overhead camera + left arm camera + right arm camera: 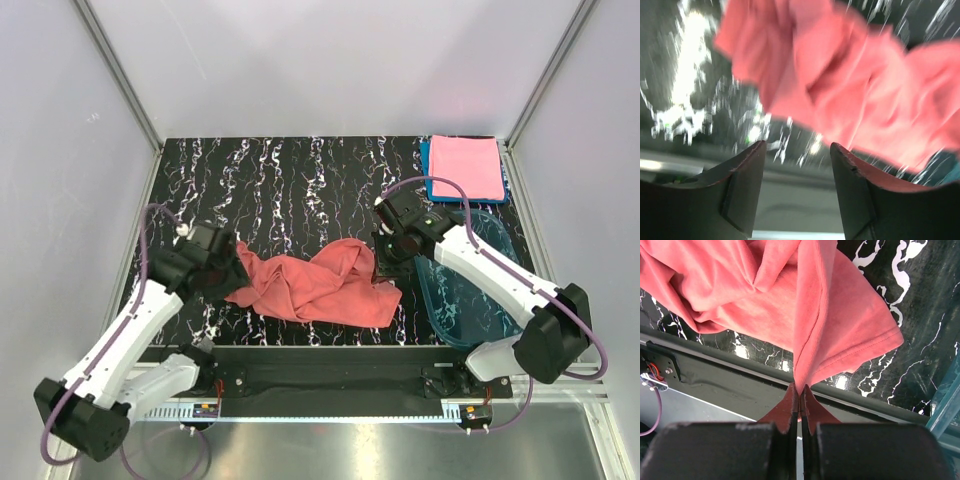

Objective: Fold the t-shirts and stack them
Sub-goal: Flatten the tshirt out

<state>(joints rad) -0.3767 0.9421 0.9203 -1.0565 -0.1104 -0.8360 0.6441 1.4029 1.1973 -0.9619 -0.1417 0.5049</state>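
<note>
Coral t-shirt (315,285) lay crumpled on table (280,180), near front edge, between both arms. Pink folded shirt (465,167) sat on blue folded shirt (425,165) at far right corner, well apart. Clear blue tub (450,305) stood just right of crumpled shirt, under right arm. Right gripper (799,390) clenched on fold at coral t-shirt's right edge, arm reaching across tub. Left gripper (797,145) released, jaws apart, nothing between them; hung low at t-shirt's left end, wrist view blurred
</note>
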